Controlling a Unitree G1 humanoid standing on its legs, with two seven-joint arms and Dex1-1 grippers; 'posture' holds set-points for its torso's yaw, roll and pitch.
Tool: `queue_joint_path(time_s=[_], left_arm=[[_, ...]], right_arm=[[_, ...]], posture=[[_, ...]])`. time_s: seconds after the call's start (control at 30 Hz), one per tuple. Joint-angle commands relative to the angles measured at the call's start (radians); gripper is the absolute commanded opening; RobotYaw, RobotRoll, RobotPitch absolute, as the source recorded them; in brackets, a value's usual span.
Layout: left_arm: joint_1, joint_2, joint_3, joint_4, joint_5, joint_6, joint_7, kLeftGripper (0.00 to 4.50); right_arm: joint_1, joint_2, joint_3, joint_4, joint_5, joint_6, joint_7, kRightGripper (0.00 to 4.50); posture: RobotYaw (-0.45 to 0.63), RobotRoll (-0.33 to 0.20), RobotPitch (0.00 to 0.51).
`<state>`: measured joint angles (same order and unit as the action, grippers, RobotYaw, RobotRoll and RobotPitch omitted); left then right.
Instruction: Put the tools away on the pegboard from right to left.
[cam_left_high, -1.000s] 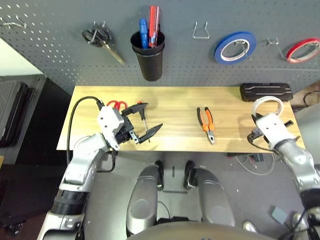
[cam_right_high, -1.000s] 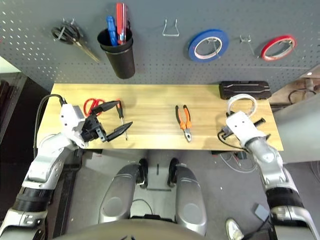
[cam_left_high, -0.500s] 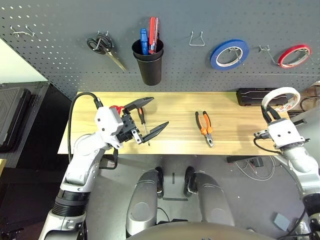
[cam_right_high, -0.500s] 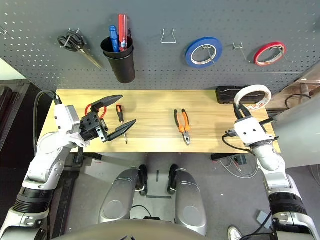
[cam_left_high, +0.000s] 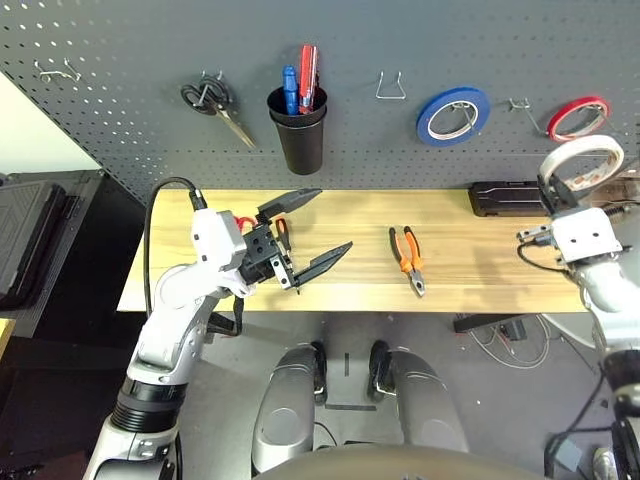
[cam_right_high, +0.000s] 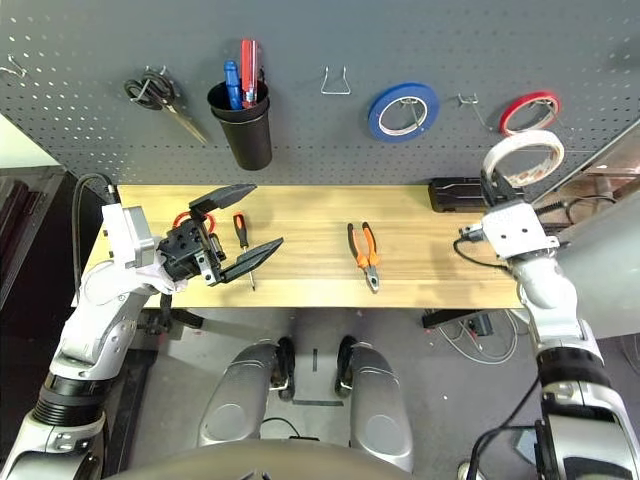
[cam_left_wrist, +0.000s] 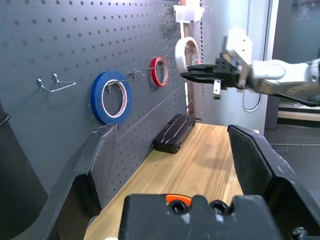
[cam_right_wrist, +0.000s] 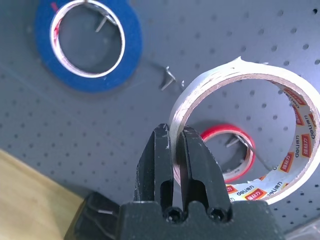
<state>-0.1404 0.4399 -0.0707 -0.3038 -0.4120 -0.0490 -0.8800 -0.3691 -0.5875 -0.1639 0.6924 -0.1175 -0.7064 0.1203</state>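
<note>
My right gripper (cam_left_high: 550, 188) is shut on the rim of the whitish tape roll (cam_left_high: 582, 160), held in the air at the far right, just below the red tape roll (cam_left_high: 577, 117). In the right wrist view the fingertips (cam_right_wrist: 165, 137) pinch the roll's band (cam_right_wrist: 300, 120) in front of the pegboard (cam_left_high: 120, 120). The orange-and-black pliers (cam_left_high: 408, 258) lie mid-table. My left gripper (cam_left_high: 332, 220) hovers wide open and empty over the table's left part. Beneath it lie the slim screwdriver (cam_right_high: 240, 232) and the red-handled scissors (cam_right_high: 190, 218).
On the pegboard hang black-handled scissors (cam_left_high: 210, 100), a black cup (cam_left_high: 302, 135) holding tools, a bare wire hook (cam_left_high: 392, 88), a blue tape roll (cam_left_high: 452, 112) and a bare hook (cam_left_high: 520, 103). A black case (cam_left_high: 505, 198) lies at the back right of the wooden table (cam_left_high: 480, 260).
My right arm has lifted the whitish tape roll off the table's right end, up toward the pegboard. The left gripper has drifted slightly right, still open.
</note>
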Motion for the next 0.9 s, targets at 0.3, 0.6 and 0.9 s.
queue_joint_path(time_s=[0.3,0.6,0.9], left_arm=[[-0.001,0.014,-0.029,0.01,0.041,0.006,-0.002,4.5],[-0.014,0.011,-0.035,0.033,0.066,-0.002,0.003,4.5],[0.01,0.026,-0.035,0.055,0.101,-0.016,-0.002,4.5]], right_arm=[[-0.261,0.012,0.105,0.273,-0.065,0.115,0.042,0.04],[-0.444,0.07,0.146,0.462,-0.092,0.216,-0.019,0.33],[-0.298,0.063,0.109,0.343,-0.017,0.002,0.014,3.54]], posture=[[0.14,0.0,0.172],[0.14,0.0,0.177],[0.15,0.0,0.192]])
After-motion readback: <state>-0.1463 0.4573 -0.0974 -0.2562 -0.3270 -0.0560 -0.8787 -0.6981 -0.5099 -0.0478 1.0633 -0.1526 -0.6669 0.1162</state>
